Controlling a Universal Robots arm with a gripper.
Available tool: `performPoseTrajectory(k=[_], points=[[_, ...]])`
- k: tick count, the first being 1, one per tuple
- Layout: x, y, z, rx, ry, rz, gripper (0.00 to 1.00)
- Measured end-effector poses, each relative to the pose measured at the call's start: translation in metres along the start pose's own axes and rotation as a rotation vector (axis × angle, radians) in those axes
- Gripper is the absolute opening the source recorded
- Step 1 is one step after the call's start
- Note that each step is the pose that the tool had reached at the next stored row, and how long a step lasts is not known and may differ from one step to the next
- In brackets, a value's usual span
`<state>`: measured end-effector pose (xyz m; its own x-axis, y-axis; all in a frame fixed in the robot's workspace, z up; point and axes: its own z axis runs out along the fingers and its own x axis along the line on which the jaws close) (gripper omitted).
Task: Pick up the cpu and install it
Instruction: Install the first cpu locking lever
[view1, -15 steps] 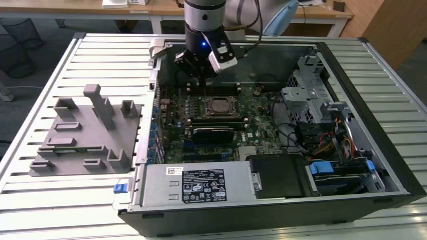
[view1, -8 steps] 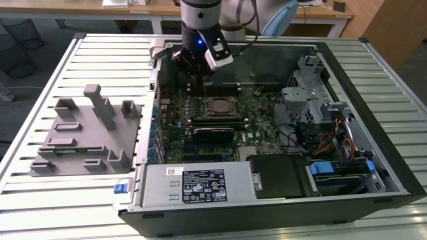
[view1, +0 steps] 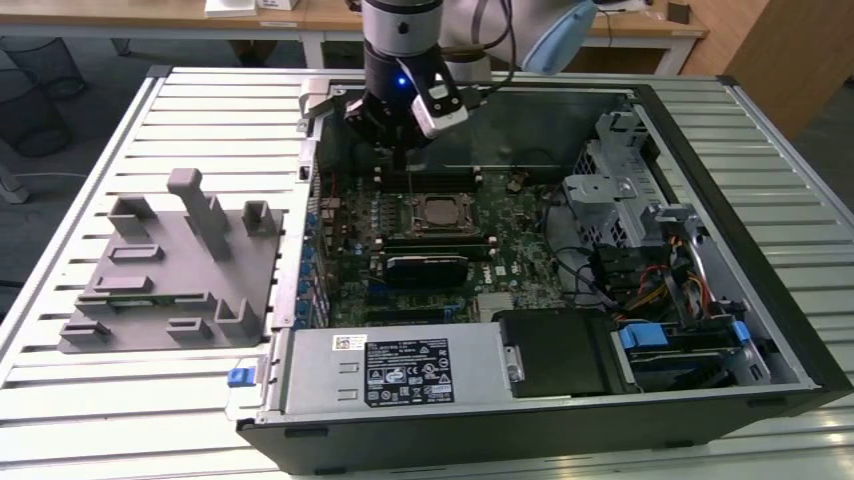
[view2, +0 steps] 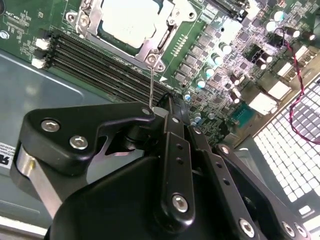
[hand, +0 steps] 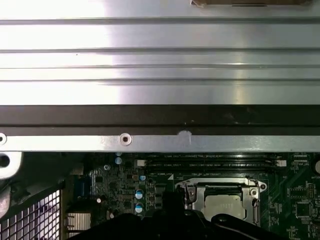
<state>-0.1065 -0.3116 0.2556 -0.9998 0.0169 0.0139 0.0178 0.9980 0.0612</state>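
Placement stage: the cpu (view2: 131, 21) lies in its socket (view1: 441, 213), my gripper (view1: 396, 150) hangs just beyond it, jaws closed and empty; seating needs checking.

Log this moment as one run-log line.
task: install cpu | cpu: seated in motherboard socket | gripper: above memory slots, beside socket, holding nothing visible | fixture tray: outside case

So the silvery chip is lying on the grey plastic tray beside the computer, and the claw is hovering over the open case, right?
Not quite. The cpu sits in the socket frame on the motherboard, as the second wrist view shows, not on the grey tray. The claw does hover over the open case.
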Motion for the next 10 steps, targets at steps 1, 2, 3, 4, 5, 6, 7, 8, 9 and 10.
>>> performPoseTrajectory(k=[1, 2, 3, 4, 5, 6, 7, 8, 9, 10], points=[[-0.0001, 0.0, 0.0, 0.0004, 0.0001, 0.0, 0.11], [-0.0004, 0.0, 0.0, 0.001, 0.0001, 0.0, 0.11], [-0.0007, 0.0, 0.0, 0.0013, 0.0001, 0.0, 0.11], [-0.0008, 0.0, 0.0001, 0.0015, 0.0, 0.0, 0.11], [-0.002, 0.0001, 0.0001, 0.0016, 0.0001, 0.0, 0.11], [-0.0033, 0.0001, 0.0001, 0.0015, 0.0, 0.0, 0.11], [-0.0055, 0.0001, 0.0, 0.0015, 0.0, 0.0, 0.11], [-0.0074, 0.0002, 0.0, 0.0015, 0.0002, 0.0, 0.11], [-0.0097, 0.0002, 0.0, 0.0015, 0.0003, 0.0, 0.11], [-0.0125, 0.0003, -0.0001, 0.0015, 0.0006, 0.0, 0.11]])
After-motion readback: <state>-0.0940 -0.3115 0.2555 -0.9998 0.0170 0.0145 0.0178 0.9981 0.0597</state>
